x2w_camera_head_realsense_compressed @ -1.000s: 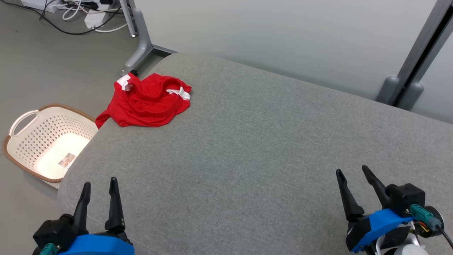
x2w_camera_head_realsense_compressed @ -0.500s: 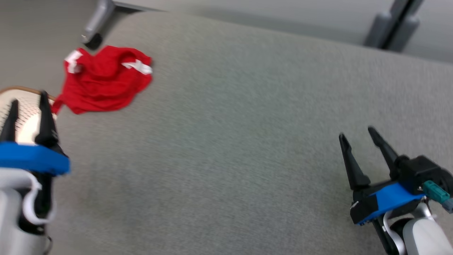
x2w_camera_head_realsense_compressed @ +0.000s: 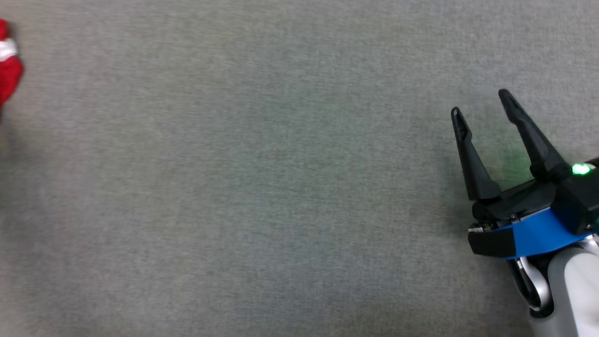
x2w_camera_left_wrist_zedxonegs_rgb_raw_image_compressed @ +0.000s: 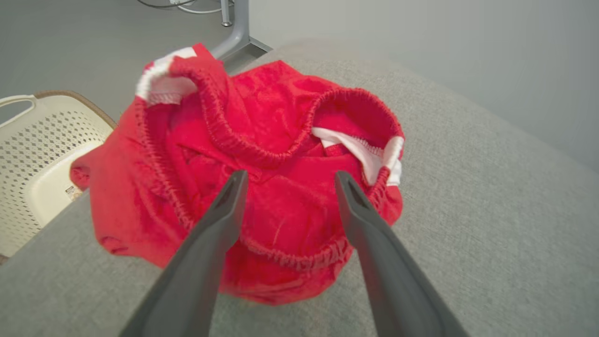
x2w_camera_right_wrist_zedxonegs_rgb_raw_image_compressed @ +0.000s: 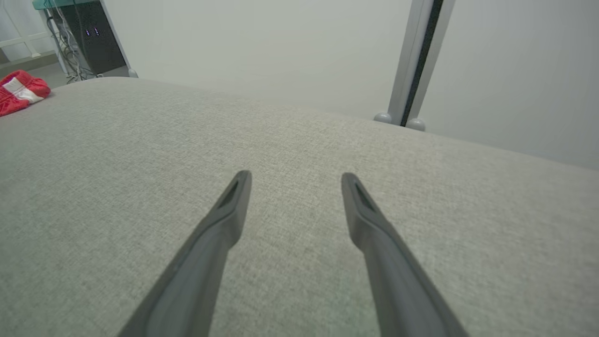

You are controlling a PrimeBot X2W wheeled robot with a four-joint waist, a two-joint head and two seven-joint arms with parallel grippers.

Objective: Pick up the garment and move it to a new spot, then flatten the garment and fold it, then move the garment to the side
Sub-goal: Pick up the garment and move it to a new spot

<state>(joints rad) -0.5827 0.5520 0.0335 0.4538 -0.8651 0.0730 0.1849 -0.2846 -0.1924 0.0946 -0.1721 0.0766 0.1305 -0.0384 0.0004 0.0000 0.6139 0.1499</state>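
The garment [x2w_camera_left_wrist_zedxonegs_rgb_raw_image_compressed: 276, 154] is a crumpled red piece with white trim and an elastic band, lying near a corner of the grey cushioned surface [x2w_camera_left_wrist_zedxonegs_rgb_raw_image_compressed: 468, 210]. In the left wrist view my left gripper [x2w_camera_left_wrist_zedxonegs_rgb_raw_image_compressed: 288, 174] hovers just over it, open, its fingers pointing at the heap with nothing between them. A sliver of the garment [x2w_camera_head_realsense_compressed: 8, 70] shows at the head view's left edge, and the garment [x2w_camera_right_wrist_zedxonegs_rgb_raw_image_compressed: 21, 96] lies far left in the right wrist view. My right gripper [x2w_camera_head_realsense_compressed: 482, 103] stands open above bare cushion at the right, far from the cloth.
A cream perforated laundry basket [x2w_camera_left_wrist_zedxonegs_rgb_raw_image_compressed: 32, 154] sits on the floor beside the cushion's left edge. A grey metal stand leg [x2w_camera_left_wrist_zedxonegs_rgb_raw_image_compressed: 236, 32] rises behind the garment. A grey post [x2w_camera_right_wrist_zedxonegs_rgb_raw_image_compressed: 416, 61] stands against the pale wall beyond the cushion's far edge.
The head camera has tilted down and swung right, so the garment slid to the left edge. The left gripper has moved out of the head view toward the garment. Both grippers stay open.
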